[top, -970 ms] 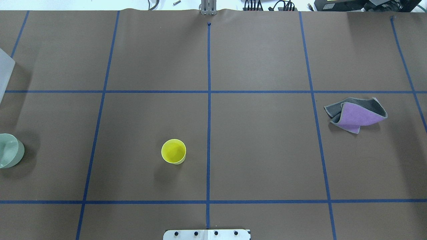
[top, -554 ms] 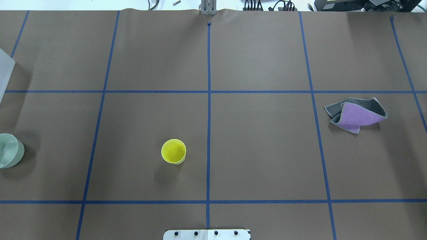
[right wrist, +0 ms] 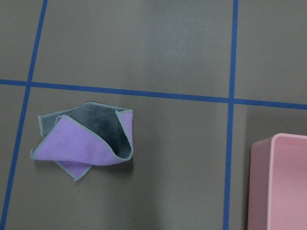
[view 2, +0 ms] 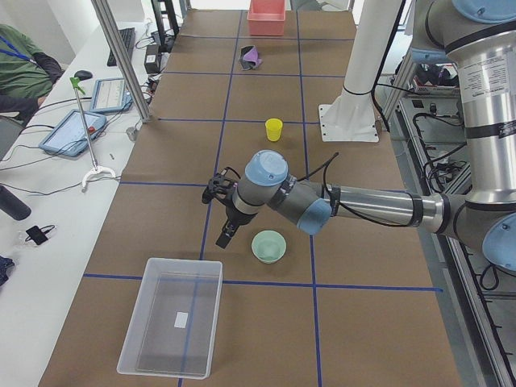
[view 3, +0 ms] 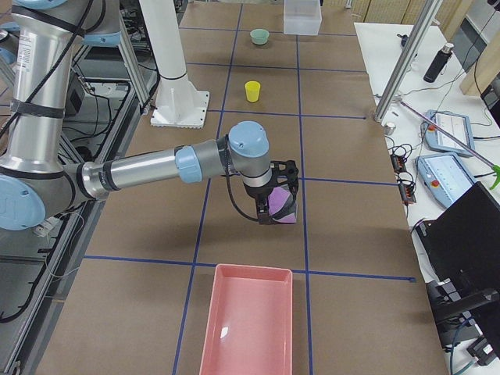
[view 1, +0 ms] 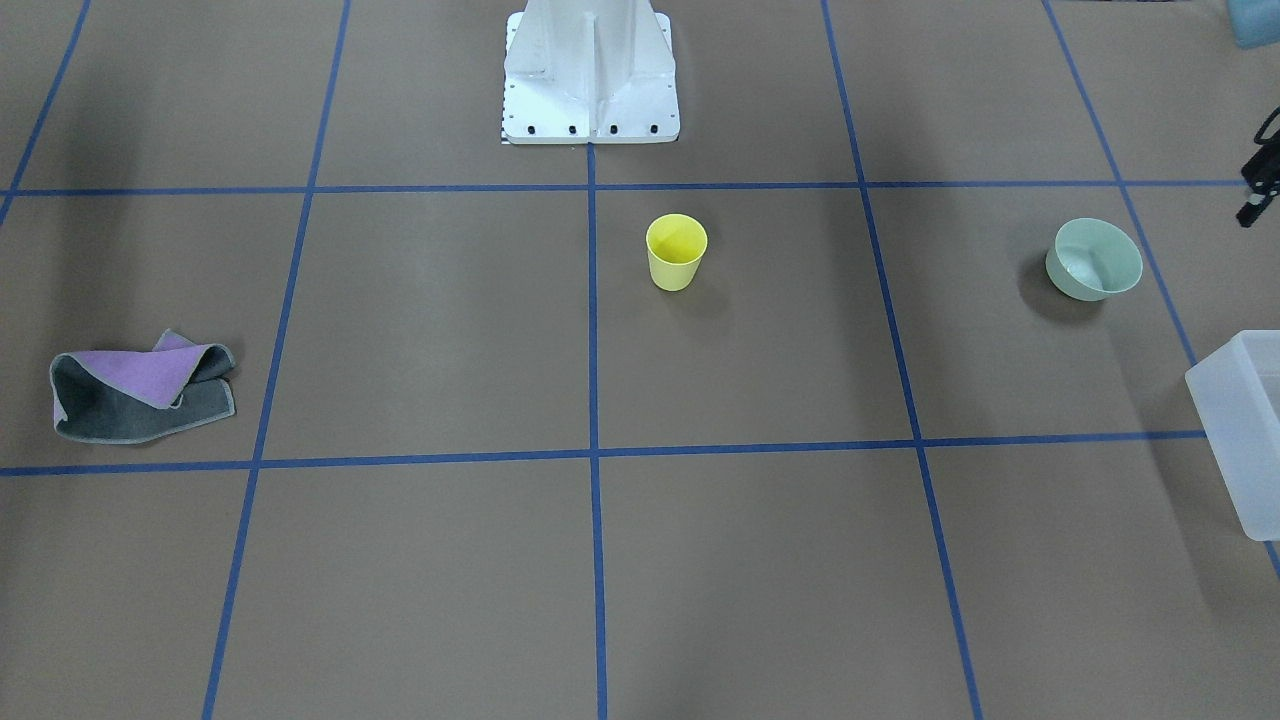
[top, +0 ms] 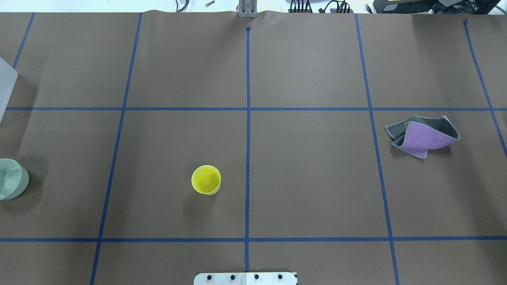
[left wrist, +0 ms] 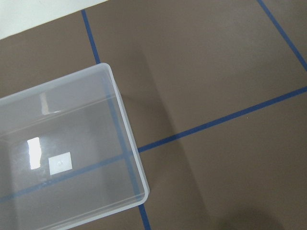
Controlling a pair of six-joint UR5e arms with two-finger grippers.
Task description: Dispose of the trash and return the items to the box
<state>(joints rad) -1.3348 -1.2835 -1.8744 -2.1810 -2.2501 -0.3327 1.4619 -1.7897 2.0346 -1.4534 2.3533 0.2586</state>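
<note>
The box (view 2: 172, 316), a translucent frosted bin, stands empty at the table's left end; it fills the left part of the left wrist view (left wrist: 67, 158). A green bowl (view 2: 268, 246) sits beside it. A yellow cup (top: 206, 179) stands upright near the middle. A crumpled purple-and-grey cloth (top: 423, 135) lies at the right and shows in the right wrist view (right wrist: 84, 146). My left gripper (view 2: 224, 234) hovers between bowl and box. My right gripper (view 3: 279, 215) hovers over the cloth. I cannot tell whether either is open or shut.
A pink bin (view 3: 248, 320) stands at the table's right end, near the cloth; its corner shows in the right wrist view (right wrist: 283, 182). The white robot base (view 1: 590, 75) stands at the robot's edge of the table. Blue tape lines cross the brown table cover.
</note>
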